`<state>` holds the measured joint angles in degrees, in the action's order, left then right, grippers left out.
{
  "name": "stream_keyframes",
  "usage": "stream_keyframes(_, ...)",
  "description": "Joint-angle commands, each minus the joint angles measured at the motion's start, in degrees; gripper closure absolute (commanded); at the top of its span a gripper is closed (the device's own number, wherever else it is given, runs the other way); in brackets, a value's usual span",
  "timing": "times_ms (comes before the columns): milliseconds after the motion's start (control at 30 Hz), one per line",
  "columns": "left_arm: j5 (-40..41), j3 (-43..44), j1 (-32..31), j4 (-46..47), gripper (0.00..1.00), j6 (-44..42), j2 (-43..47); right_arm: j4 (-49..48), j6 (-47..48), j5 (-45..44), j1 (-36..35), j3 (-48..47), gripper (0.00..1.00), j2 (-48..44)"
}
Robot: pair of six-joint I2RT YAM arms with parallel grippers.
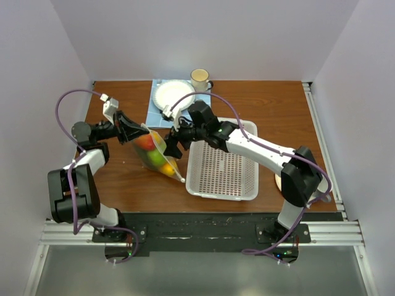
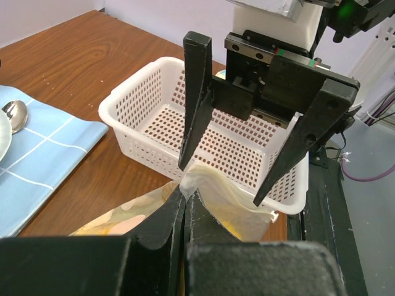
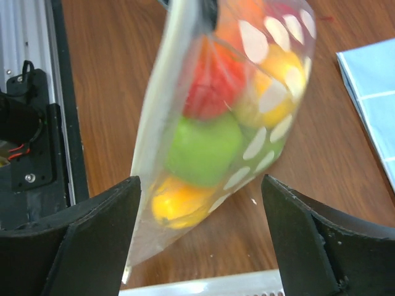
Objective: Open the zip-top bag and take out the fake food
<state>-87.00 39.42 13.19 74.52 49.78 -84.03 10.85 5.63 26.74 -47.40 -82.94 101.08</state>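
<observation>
The clear dotted zip-top bag [image 1: 158, 155] lies tilted between the arms, left of the basket. Fake food [image 1: 148, 148] fills it: in the right wrist view a green apple [image 3: 203, 148], a red piece [image 3: 213, 80] and an orange piece [image 3: 179, 200] show through the plastic. My left gripper [image 1: 143, 131] is shut on the bag's top edge [image 2: 207, 185]; its fingers [image 2: 166, 222] pinch the film. My right gripper [image 1: 172, 145] is open, its fingers [image 3: 99, 234] standing either side of the bag's lower end without touching it. It also shows in the left wrist view [image 2: 225, 182], just above the bag's edge.
A white perforated basket [image 1: 213, 188] stands right of the bag. At the back lie a blue cloth [image 1: 155, 117] with a white plate [image 1: 173, 94] and spoon, and a mug [image 1: 199, 77]. A pale disc [image 1: 278, 180] sits by the right arm.
</observation>
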Motion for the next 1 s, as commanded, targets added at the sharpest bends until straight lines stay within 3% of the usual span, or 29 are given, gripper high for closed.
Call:
stream_keyframes(0, -10.64, -0.66, -0.45, 27.26, 1.0, -2.32, -0.61, -3.73, -1.23, 1.73, -0.07, 0.93, 0.18, -1.49)
stream_keyframes(267, -10.64, -1.54, -0.45, 27.69, 1.0, -3.11, -2.46, -4.52, -2.29, 2.26, -0.15, 2.6, 0.18, -4.57)
stream_keyframes(533, -10.64, -1.71, -0.62, 27.96, 1.0, -3.37, -2.1, -6.81, -5.27, 4.37, -1.11, 0.59, 0.18, -1.24)
stream_keyframes(800, -10.47, -1.1, -1.85, 28.4, 1.0, -3.73, -2.72, 0.82, -5.1, -4.85, -6.39, -9.43, 0.17, 7.9)
stream_keyframes(900, -10.47, -0.92, -1.94, 29.27, 1.0, -2.94, -2.63, 3.81, -4.75, -7.49, -6.83, -11.72, 0.28, 10.28)
stream_keyframes(967, -10.47, -0.4, -1.68, 30.15, 1.0, -1.88, -2.54, 5.14, -3.53, -10.29, -6.74, -11.81, 0.59, 10.28)
